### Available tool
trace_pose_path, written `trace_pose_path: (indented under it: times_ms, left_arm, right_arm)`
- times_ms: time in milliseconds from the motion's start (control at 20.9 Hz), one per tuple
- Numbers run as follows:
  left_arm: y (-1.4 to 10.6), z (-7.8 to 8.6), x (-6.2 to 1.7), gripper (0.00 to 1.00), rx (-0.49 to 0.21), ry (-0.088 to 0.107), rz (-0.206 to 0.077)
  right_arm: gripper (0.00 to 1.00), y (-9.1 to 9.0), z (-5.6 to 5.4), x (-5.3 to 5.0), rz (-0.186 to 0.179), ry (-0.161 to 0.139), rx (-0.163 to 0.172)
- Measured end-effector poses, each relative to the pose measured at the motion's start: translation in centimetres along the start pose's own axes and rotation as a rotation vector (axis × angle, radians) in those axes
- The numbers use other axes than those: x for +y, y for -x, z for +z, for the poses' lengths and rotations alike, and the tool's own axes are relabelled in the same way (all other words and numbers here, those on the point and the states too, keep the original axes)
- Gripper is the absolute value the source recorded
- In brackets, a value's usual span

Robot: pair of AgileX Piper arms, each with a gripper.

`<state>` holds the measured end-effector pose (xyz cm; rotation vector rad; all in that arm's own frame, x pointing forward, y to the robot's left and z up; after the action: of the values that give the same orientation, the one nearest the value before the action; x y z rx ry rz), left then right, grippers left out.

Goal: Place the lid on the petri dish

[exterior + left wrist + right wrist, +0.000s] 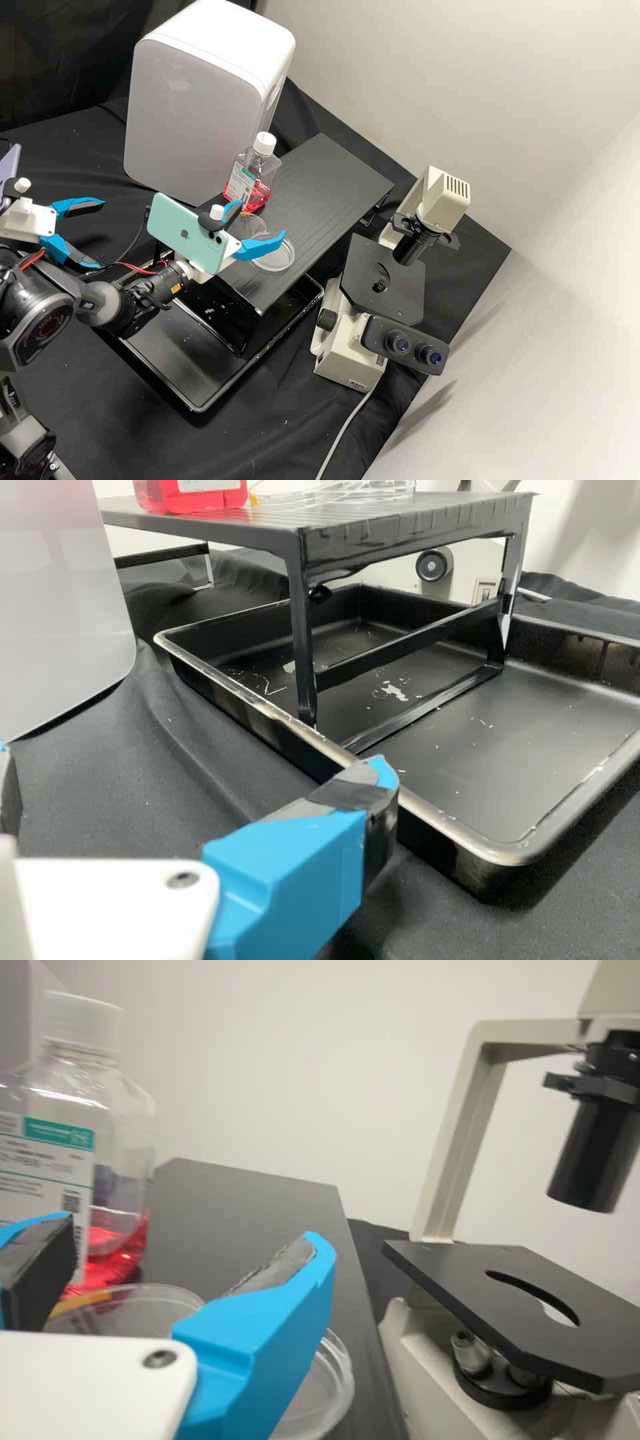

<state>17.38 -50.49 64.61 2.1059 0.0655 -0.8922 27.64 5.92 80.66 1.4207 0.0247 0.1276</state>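
Right gripper [259, 221]: fingers spread above the raised black shelf [333, 180], with a clear round lid [130, 1305] between them; they do not clamp it. Petri dish [277, 259]: transparent, shallow, on the shelf just beyond one finger, near the bottle [252, 175] of red liquid. Left gripper [100, 233]: fingers apart, beside the black tray [250, 705].

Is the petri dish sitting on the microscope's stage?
No, the petri dish lies on the raised black shelf near the bottle, well apart from the microscope stage.
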Motion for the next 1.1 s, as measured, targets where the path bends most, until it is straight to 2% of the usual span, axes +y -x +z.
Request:
trace_pose_path:
  times_ms: [96, 336, 719, 959, 1055, 1103]
  left_arm:
    - [-0.2, 0.1, 0.15, 1.00, -0.002, 0.001, 0.007]
    - [-0.2, 0.1, 0.17, 1.00, -0.002, 0.001, 0.008]
    - [-0.2, 0.1, 0.17, 1.00, -0.002, 0.001, 0.008]
    - [-0.2, 0.1, 0.17, 1.00, -0.002, 0.001, 0.008]
    - [-0.2, 0.1, 0.17, 1.00, -0.002, 0.001, 0.008]
    - [-0.2, 0.1, 0.17, 1.00, -0.002, 0.001, 0.008]
  right_arm:
    - [1.00, 0.0, -0.3, -0.2, -0.011, 0.006, 0.017]
    - [1.00, 0.3, -0.2, -0.5, -0.030, 0.012, 0.021]
    - [1.00, 0.5, -1.0, -1.3, -0.059, 0.016, 0.051]
    - [1.00, 0.4, -0.8, -2.1, -0.086, 0.042, 0.047]
    - [1.00, 0.4, -0.6, -2.3, -0.092, 0.059, 0.036]
    - [1.00, 0.3, -0.6, -2.5, -0.095, 0.057, 0.029]
